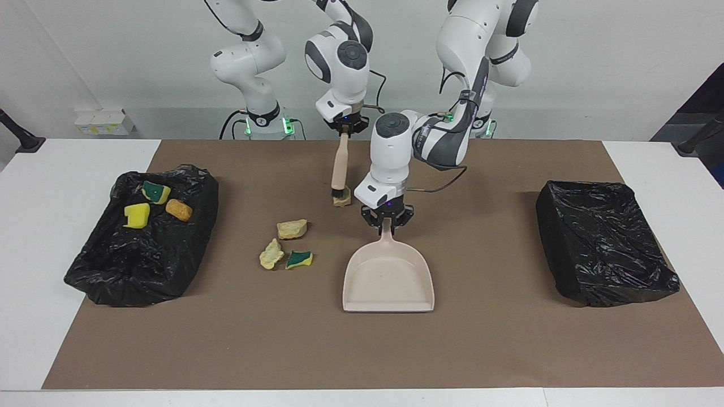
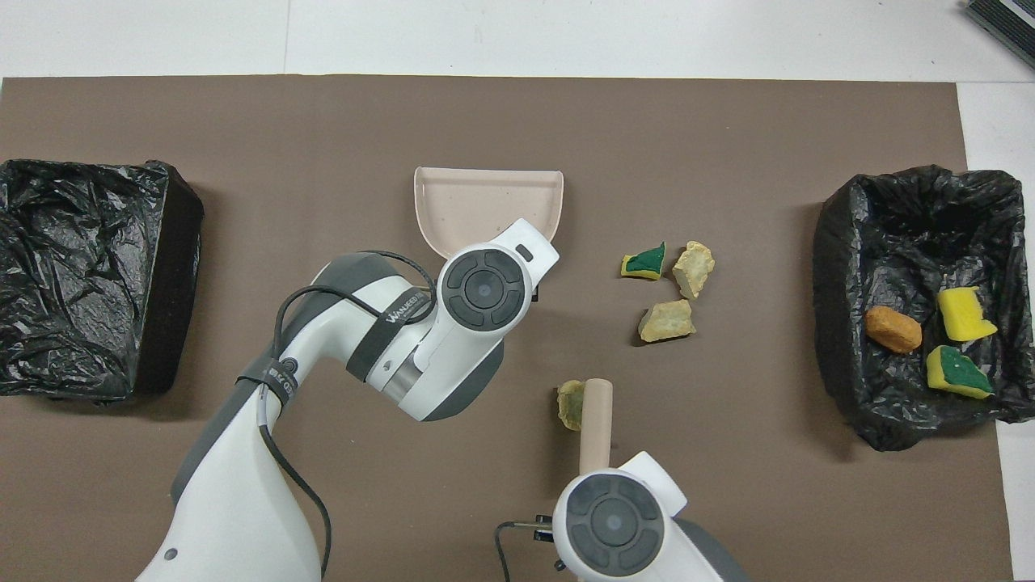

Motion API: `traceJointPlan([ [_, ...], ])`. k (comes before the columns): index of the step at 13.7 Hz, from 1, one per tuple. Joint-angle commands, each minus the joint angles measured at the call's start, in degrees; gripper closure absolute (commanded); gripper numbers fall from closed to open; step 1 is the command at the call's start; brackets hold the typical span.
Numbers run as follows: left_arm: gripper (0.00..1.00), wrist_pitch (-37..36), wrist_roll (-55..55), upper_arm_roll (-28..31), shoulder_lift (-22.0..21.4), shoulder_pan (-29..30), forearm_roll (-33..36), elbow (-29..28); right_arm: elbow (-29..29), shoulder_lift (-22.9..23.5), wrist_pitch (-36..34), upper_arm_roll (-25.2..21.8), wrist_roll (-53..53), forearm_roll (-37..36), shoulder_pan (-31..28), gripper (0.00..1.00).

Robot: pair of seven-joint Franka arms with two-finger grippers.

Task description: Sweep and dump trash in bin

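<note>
While your right pincer (image 1: 343,129) grips the upright brush (image 1: 340,169), its bristles hover above the beige chunk (image 2: 569,402), which lies nearer the robots than the dustpan (image 1: 388,277) gripped by your left pincer (image 1: 387,221).

- A plain white wall (image 1: 611,62) rises at the robots' end of the white counter (image 1: 34,237).
- A brown mat (image 1: 498,339) covers most of the counter.
- A small white box (image 1: 103,121) sits against the wall.
- The lighting is even.
</note>
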Motion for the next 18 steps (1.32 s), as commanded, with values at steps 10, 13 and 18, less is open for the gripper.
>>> traceJointPlan([
  [10,1.00,-10.46,50.88,-0.35,-7.36,11.89,0.98,-0.03,11.19,9.91,-1.80,0.23,-19.23,-14.12,-23.91,1.00],
  [13,1.00,-11.44,59.71,-0.44,-7.89,14.44,0.64,-0.99,10.94,10.54,-0.75,0.32,-27.93,-17.65,-29.10,1.00],
  [18,1.00,-11.36,80.54,-0.27,-7.98,17.96,-2.36,-2.22,10.50,14.92,7.07,0.40,-29.71,-22.49,-31.05,1.00],
])
